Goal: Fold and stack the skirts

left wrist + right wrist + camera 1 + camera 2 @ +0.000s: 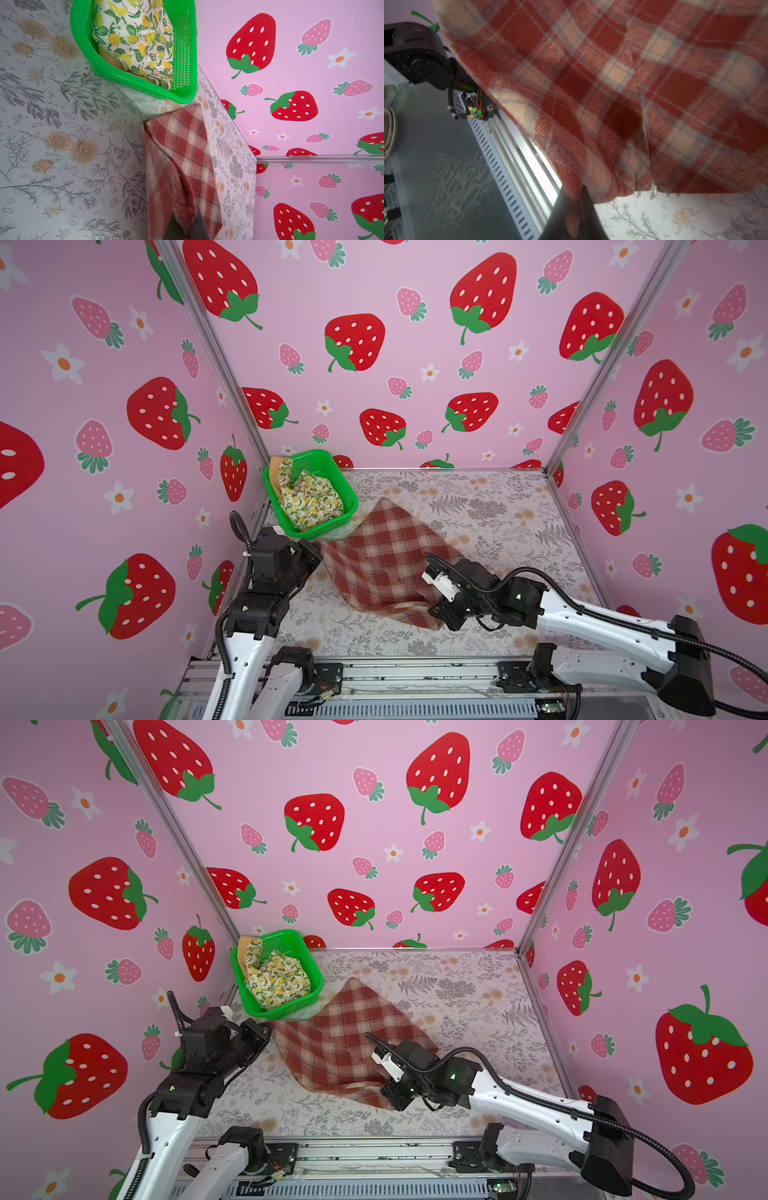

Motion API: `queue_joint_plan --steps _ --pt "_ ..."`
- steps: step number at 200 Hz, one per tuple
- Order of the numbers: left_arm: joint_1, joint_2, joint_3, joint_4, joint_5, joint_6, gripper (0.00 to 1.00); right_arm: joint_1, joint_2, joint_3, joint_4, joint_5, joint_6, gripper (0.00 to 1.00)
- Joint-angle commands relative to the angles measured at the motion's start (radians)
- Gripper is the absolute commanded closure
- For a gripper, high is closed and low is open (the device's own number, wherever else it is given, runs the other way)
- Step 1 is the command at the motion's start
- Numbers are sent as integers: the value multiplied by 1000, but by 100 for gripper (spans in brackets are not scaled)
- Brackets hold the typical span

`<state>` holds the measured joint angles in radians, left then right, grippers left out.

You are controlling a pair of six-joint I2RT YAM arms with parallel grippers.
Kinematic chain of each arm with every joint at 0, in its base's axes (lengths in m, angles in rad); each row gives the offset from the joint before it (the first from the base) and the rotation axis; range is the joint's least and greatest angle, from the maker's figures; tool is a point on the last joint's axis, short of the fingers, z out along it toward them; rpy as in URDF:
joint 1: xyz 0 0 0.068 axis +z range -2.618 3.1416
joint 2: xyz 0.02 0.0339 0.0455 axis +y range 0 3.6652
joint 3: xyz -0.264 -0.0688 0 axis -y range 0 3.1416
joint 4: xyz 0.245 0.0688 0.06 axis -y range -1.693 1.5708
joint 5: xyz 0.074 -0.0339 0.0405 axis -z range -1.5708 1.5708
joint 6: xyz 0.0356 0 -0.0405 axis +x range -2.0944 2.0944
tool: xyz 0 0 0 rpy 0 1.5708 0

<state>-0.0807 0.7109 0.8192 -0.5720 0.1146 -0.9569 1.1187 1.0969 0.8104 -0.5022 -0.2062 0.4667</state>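
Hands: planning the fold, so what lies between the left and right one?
Only the plaid skirt, draped over the table between left hand and right hand, each shut on an edge; both top views show it.

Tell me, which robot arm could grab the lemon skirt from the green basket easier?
Left, probably. The left gripper sits right beside the green basket with the lemon skirt; the right gripper is much farther off. Both are shut on the plaid skirt, so it must let go first.
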Motion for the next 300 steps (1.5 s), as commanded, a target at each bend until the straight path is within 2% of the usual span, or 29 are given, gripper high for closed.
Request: queue_joint_plan --steps 1,43,76,114,181,222,263,300 --pt "-15 142 48 85 12 -35 100 -78 -25 -8 -46 -51 -31 87" --pt "-82 459 212 242 -37 -13 100 -215 10 8 -46 -78 -68 87" --pt "-111 674 384 273 -44 -9 100 -329 54 29 -46 -137 -99 87" --pt "-131 847 535 271 -82 -22 100 -475 106 18 -7 -252 -141 87" --pt "-155 1058 669 290 -112 -43 100 -630 243 26 62 -375 -203 86" --pt "-173 1184 783 279 -102 -37 100 -710 314 23 90 -365 -226 85" --pt "-188 1297 865 270 -92 -46 100 -729 391 46 116 -331 -216 84" --pt "-195 1369 913 283 -87 -60 100 -741 428 73 127 -253 -185 84"
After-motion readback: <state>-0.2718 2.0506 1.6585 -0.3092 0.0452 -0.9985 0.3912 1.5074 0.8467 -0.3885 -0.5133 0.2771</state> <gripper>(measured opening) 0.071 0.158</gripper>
